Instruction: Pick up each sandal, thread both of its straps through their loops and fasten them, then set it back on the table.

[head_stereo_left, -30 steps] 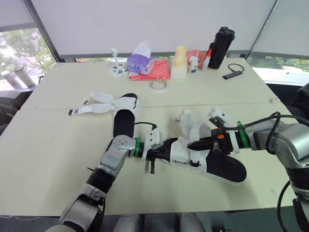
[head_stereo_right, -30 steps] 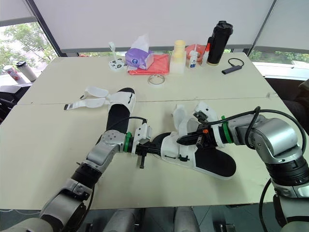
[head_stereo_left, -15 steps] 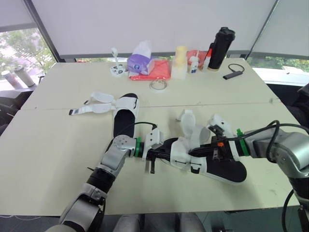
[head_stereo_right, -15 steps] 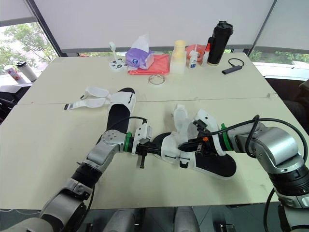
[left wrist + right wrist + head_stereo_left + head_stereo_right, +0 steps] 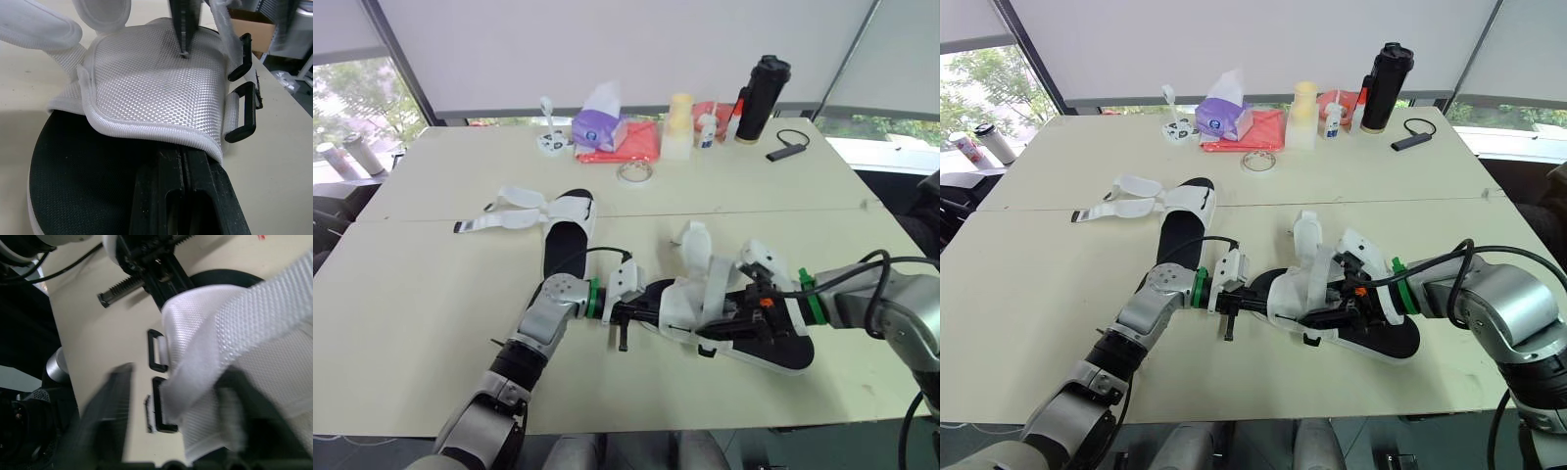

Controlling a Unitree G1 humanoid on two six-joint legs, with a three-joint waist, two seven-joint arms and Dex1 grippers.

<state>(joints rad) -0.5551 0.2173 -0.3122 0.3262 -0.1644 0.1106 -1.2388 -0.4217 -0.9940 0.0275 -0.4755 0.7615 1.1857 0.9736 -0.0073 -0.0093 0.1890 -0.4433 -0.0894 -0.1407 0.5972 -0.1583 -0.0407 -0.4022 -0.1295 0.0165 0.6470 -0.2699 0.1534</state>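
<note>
- Sandal (image 5: 766,345) lies at 5 o'clock on the table (image 5: 401,372), near the front edge.
- Left gripper (image 5: 651,314) is tucked shut under its white upper.
- Right gripper (image 5: 178,377), fingers spread, straddles the strap (image 5: 715,279).
- Second sandal (image 5: 563,240) lies at 10 o'clock, well apart.

The near sandal (image 5: 683,305) lies flat, black sole, white straps loose. The other sandal (image 5: 563,235) lies behind it, straps spread open.
</note>
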